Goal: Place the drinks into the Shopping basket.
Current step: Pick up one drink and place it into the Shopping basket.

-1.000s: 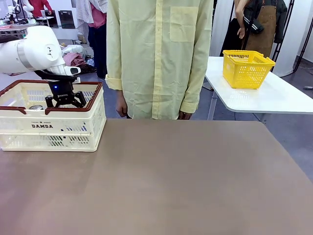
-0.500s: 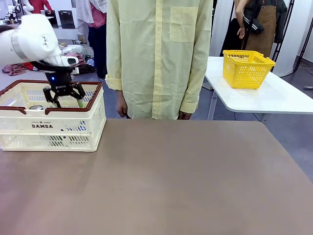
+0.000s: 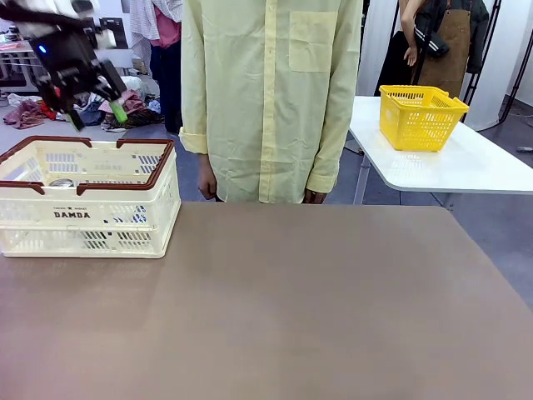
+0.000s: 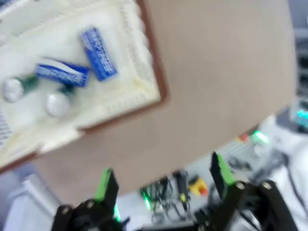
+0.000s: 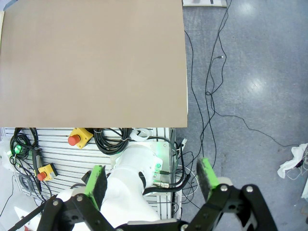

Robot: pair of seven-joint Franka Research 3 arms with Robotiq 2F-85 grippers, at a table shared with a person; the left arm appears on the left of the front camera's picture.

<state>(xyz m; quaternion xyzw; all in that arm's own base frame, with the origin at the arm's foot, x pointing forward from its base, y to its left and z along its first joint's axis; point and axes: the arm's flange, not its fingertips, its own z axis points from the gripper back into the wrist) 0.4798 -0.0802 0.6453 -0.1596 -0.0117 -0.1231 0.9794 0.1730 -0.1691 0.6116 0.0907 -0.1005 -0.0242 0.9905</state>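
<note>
Cans lie inside the Shopping basket (image 3: pixel 87 196), a cream-white slotted plastic crate with a dark brown rim and "DAMDA" on its side, standing at the left of the smooth brown table (image 3: pixel 275 308). From my left wrist camera, blurred as it is, I count two slim blue cans (image 4: pixel 98 53) with white print lying on their sides, touching at one end, and a green can (image 4: pixel 19 86) beside a second round silver top (image 4: pixel 57 103). My left gripper (image 3: pixel 93 115) hangs high above the basket's far rim, jaws spread wide and empty, green pads showing. My right gripper (image 5: pixel 151 185) is also released, holding nothing, looking down past the table's near edge at cables and grey floor. A person in a pale yellow shirt (image 3: pixel 271 100) stands at the far side, near a yellow mesh basket (image 3: pixel 420 117) on a white table.
</note>
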